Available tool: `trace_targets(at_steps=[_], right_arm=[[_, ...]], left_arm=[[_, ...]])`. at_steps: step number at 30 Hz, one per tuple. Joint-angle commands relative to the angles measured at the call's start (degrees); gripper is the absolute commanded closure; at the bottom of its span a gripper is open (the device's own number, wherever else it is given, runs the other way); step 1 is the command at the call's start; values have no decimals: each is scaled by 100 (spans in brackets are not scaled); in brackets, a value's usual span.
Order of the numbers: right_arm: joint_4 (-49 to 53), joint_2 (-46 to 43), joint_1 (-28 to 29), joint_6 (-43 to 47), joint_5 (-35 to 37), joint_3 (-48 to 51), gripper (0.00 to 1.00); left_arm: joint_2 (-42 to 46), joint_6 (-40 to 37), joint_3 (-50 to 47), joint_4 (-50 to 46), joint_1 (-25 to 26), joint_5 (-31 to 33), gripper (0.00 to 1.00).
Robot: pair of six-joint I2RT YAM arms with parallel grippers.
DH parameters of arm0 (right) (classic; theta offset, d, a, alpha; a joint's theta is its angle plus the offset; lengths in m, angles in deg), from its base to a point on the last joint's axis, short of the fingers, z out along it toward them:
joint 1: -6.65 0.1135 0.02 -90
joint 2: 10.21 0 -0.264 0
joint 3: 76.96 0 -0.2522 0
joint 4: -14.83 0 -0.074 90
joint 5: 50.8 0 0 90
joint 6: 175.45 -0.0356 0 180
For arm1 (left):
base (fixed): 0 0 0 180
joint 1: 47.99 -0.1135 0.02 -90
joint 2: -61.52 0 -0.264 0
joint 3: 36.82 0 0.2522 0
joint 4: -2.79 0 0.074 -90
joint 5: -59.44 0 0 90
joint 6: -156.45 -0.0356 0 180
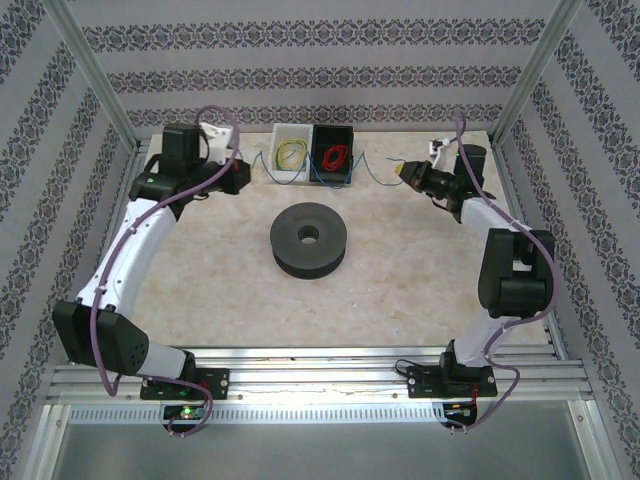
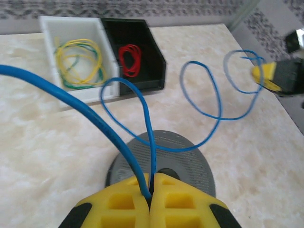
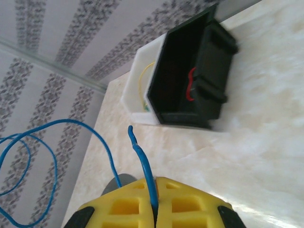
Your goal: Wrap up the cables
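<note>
Left hand (image 2: 151, 191), right hand (image 3: 156, 203): ends of thin, curly blue wire (image 2: 71, 97).

In the left wrist view the yellow fingers (image 2: 118, 204) cover the near part of the black spool (image 2: 190, 161), and the blue wire (image 2: 95, 121) runs off the left edge. The right gripper (image 2: 265, 77) is blurred and cut by the right edge. From the right wrist, the black bin (image 3: 213, 71) hides most of the white bin (image 3: 135, 90) and red wire coil (image 3: 191, 88).
</note>
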Motion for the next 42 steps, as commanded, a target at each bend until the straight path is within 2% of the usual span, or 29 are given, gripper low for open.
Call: trace_targets(at_steps=[1,10,19,23,29,37,42], right_arm=[[260,-259,-447,324,546,165,100],[-63,-412,-1427,161,1151,431,100],[-154,-304,-2176,67,1282,323,100],[-191,-223,-2344,40,1337,333,100],[-434,-53,-2641,-143,1235,386,100],[-1600,248,-2878,-950,812,683,100],[-3055,594,-3033,-1979,447,915,100]], left_arm=[[344,267,-145,293,-554,34,100],[713,930,-405,725,-1964,-631,100],[788,1359,-275,856,-3432,-1088,100],[723,1465,-111,897,-3771,-1112,100],[651,1935,27,1452,-4139,-1262,100],[409,2232,584,1596,-4853,-1385,100],[418,2327,668,1631,-5368,-1505,100]])
